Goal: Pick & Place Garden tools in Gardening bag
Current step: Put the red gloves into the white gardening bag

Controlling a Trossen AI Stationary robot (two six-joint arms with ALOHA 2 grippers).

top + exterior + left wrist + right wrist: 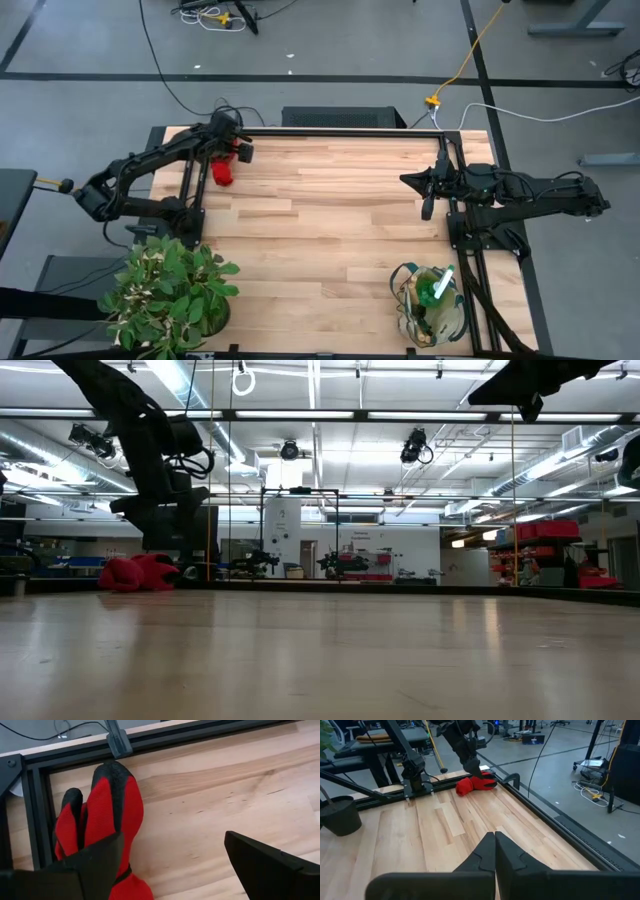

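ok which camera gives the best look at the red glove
The left wrist view: the red fabric glove with black fingertips fills the left part of the frame, lying on the wood beside the black frame rail, one finger of the open left claw over it. The high view, low view and right wrist view show only a small red lump.

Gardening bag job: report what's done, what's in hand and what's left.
Done: the gardening bag already holds a green-and-white item and other tools. In hand: nothing yet; the left gripper stands open over the red glove, which lies on the table. The right gripper waits shut. Left: grasp the glove and bag it.
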